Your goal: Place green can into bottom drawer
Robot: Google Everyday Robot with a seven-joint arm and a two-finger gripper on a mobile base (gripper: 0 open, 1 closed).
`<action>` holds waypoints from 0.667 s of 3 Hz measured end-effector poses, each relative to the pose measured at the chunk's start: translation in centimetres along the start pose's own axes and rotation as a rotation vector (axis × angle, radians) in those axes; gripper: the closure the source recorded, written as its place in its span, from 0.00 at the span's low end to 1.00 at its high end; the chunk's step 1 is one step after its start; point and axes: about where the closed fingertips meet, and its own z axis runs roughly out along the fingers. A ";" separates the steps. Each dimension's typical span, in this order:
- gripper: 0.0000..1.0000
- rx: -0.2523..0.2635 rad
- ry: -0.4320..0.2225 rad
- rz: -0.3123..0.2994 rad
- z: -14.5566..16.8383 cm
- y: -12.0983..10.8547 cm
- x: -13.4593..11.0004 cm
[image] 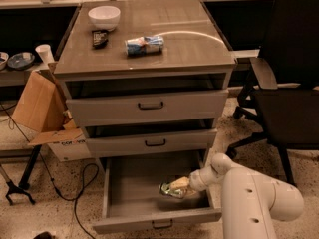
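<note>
The grey cabinet (192, 51) stands in the middle of the scene, its top drawer (109, 108) and middle drawer (114, 144) each drawn out a little and the bottom drawer (130, 224) pulled far out toward the camera, so that its bare grey floor shows. The white arm (249, 198) reaches in from the cabinet's lower right, and the gripper (182, 187) sits inside the bottom drawer, at its right side and toward its front half. The gripper is opening around the green can (171, 189), which lies tilted on its side at the gripper's tip, low over the drawer floor; whether it touches the floor cannot be told. On top of the cabinet a white bowl (104, 17) sits at the back left corner, a small dark object (99, 37) lies just in front of it, and a blue and white can (144, 45) lies on its side near the middle. To the left of the cabinet a cardboard box (36, 103) leans open, with a paper cup (44, 53) behind it. To the right of the cabinet stands a black office chair (286, 88).
</note>
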 end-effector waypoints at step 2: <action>0.36 -0.073 -0.038 -0.014 0.7 -1.3 0.6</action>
